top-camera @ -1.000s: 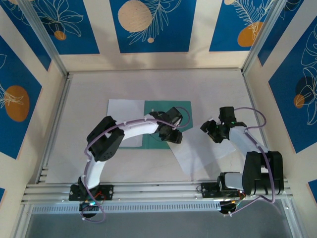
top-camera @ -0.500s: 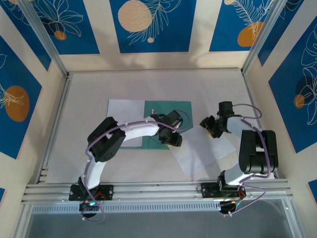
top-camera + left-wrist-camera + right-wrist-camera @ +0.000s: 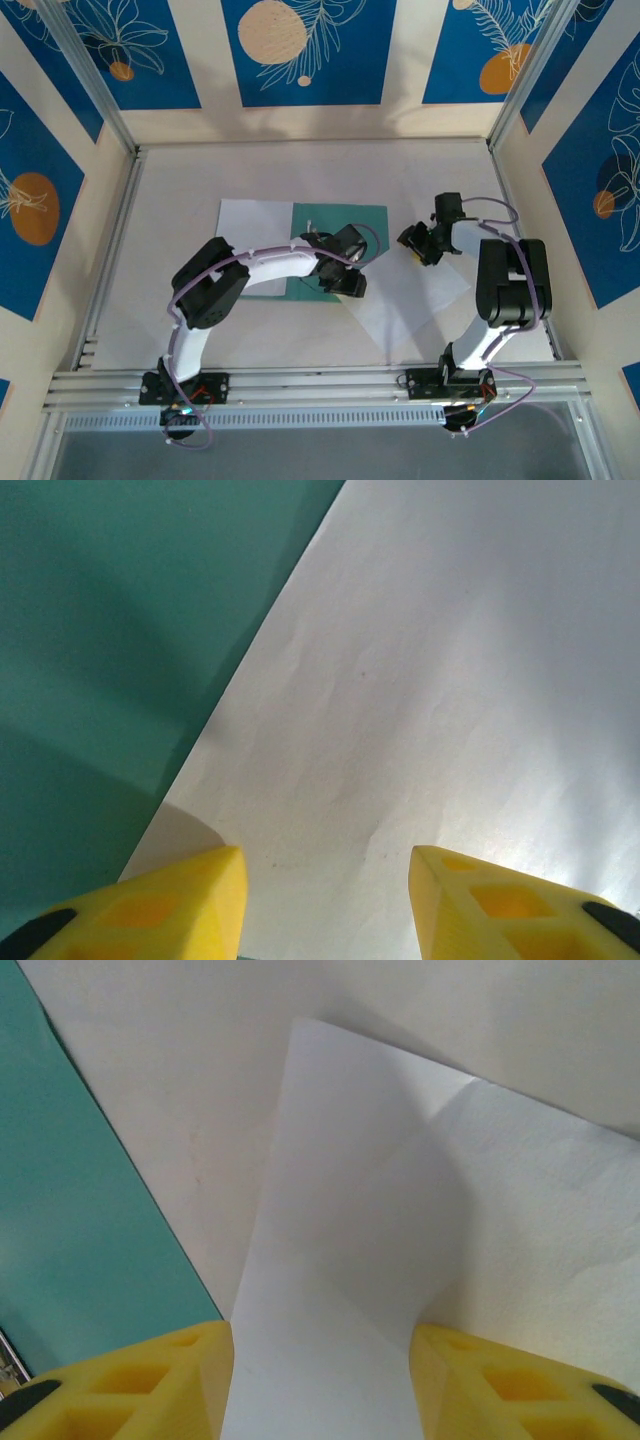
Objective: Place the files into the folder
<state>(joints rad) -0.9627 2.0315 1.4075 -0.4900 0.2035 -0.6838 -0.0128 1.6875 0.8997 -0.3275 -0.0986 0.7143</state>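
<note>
The teal-green folder (image 3: 345, 222) lies open mid-table. One white file (image 3: 255, 232) covers its left leaf. A second file (image 3: 412, 315) lies tilted to the right of the folder, its left corner over the folder's near edge. My left gripper (image 3: 342, 278) rests low over that corner. In the left wrist view the left gripper (image 3: 325, 865) is open, with the sheet (image 3: 450, 680) flat beneath and the folder (image 3: 100, 630) to the left. My right gripper (image 3: 415, 242) is at the sheet's far corner. In the right wrist view it (image 3: 320, 1335) stands open astride the sheet (image 3: 350, 1210), which lies flat between the fingers (image 3: 150, 1380).
Low aluminium rails (image 3: 112, 250) frame the white table (image 3: 300, 170), with patterned blue walls behind. The right arm's elbow (image 3: 510, 280) stands tall at the table's right side. The folder's edge (image 3: 70, 1210) runs just left of the right gripper.
The right arm has raised its elbow and carried its gripper slightly up and left along the sheet, and its jaws have narrowed a little. The left gripper has barely moved.
</note>
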